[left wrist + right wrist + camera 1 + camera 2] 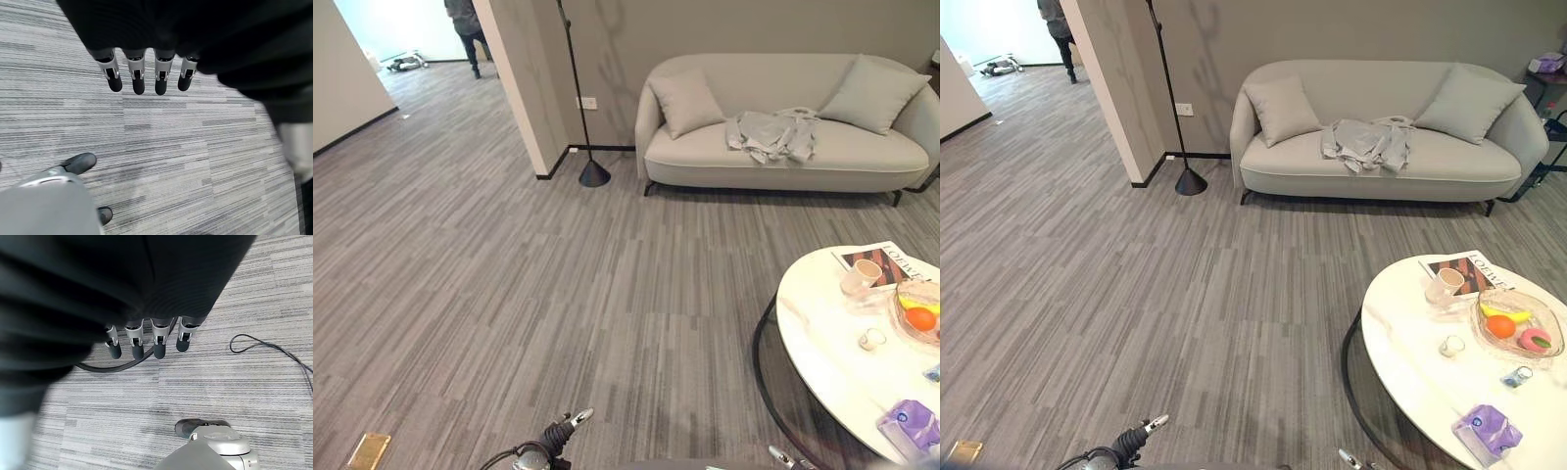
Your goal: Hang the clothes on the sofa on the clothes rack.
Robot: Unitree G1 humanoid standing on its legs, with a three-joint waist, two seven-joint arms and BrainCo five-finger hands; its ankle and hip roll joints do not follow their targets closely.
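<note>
Grey striped carpet (509,284) covers the floor of the room, running from the foreground to a pale grey sofa (783,157) against the far wall. Crumpled light grey clothes (773,135) lie on the sofa seat between two cushions (685,101). A black floor lamp (592,171) stands beside a wall corner, left of the sofa. At right, a round white table (1410,362) carries a cup (1445,284), a magazine (1474,269), a fruit bowl (1518,328) and a purple packet (1489,431). A person (468,29) stands in the far corridor. Left hand (137,73) and right hand (146,340) hang over the carpet, fingers straight and apart, empty.
</note>
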